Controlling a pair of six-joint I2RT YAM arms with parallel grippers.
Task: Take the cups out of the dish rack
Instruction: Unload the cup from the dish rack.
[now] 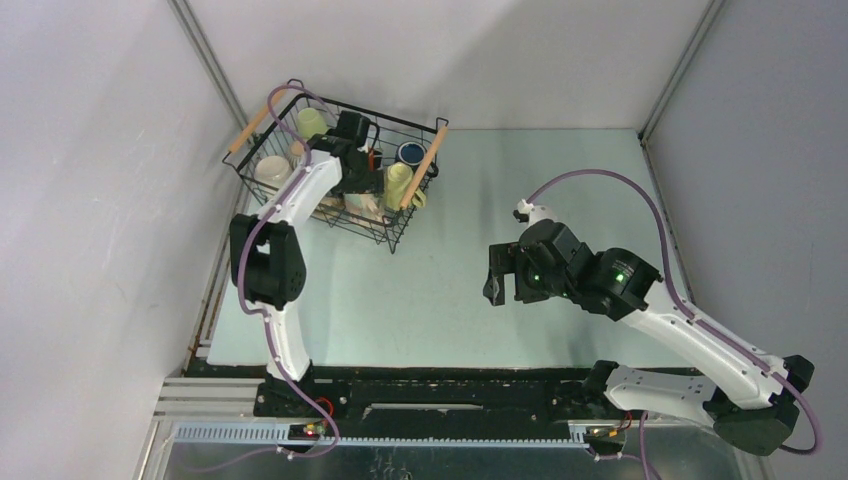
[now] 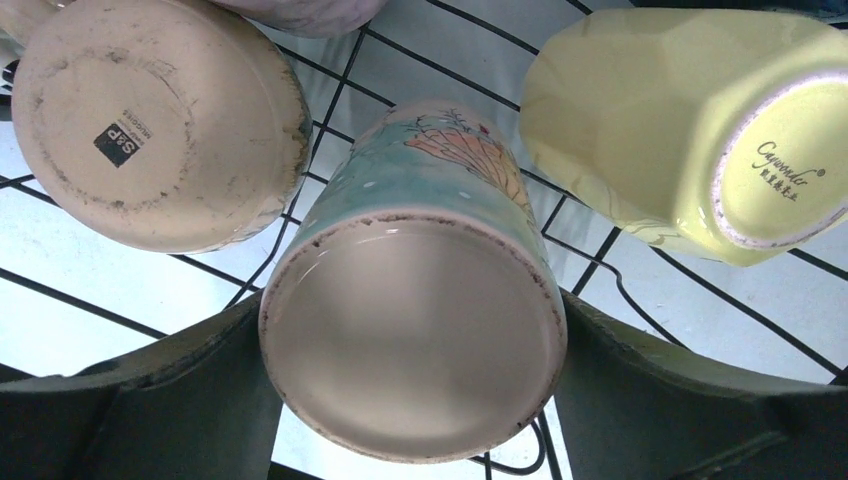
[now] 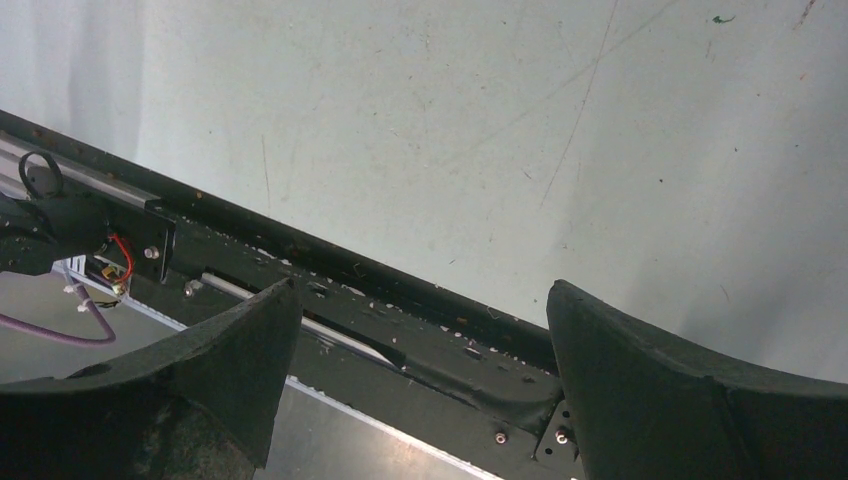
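Observation:
The black wire dish rack (image 1: 392,238) stands at the table's far left and holds several cups: pale green (image 1: 311,122), cream (image 1: 272,168), navy (image 1: 410,153), yellow-green (image 1: 398,185). My left gripper (image 2: 412,350) reaches down into the rack, its fingers (image 2: 180,400) closing on both sides of an upturned teal painted cup (image 2: 420,180), base towards the camera. Beside that cup lie a cream cup (image 2: 160,120) and a yellow cup (image 2: 680,120), both base up. My right gripper (image 1: 492,275) hangs open and empty over the table's middle.
Wooden bar handles (image 1: 425,165) run along the rack's top edges. A mauve cup (image 2: 300,12) shows at the top edge of the left wrist view. Grey walls close in on three sides. The black front rail (image 3: 400,300) lies under my right gripper (image 3: 420,300).

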